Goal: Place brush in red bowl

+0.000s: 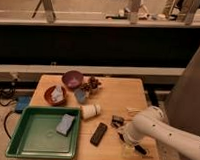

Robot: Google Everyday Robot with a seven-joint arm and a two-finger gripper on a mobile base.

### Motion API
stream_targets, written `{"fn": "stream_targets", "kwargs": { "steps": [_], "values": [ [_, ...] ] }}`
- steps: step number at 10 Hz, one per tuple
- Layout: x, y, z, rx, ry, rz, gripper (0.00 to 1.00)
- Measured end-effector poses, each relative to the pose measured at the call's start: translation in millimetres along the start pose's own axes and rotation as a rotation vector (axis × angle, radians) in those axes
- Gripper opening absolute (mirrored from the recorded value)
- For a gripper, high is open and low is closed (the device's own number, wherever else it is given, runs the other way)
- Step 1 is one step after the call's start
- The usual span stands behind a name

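Red bowl (47, 99) far left holds something pale; green tray (38, 138) holds a grey sponge (65, 124); pincer (126, 141) near right over the worktop (118, 95), grip impossible to tell

Lab-like test space: wooden table (118, 94) before long rails (109, 72), pincer (126, 140) at its front-right edge.

I can't read the gripper (127, 138). It sits low over the front right of the table (118, 95) and blends into the pale wrist. The arm (159, 131) hides most of the small tools there, then runs off the right edge. At its end two dark pieces show, and I can't tell whether they are the gripper's fingers. The pale thing in the red bowl (47, 99) is a blur. The brown clump (92, 84) is too soft to name.
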Motion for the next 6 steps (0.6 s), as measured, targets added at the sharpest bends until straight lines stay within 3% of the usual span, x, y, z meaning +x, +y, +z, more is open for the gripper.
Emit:
{"fn": "stream_targets", "kwargs": {
  "steps": [6],
  "values": [
    [17.3, -5.2, -18.3, 0.043, -0.015, 0.055, 0.8]
  ]
}}
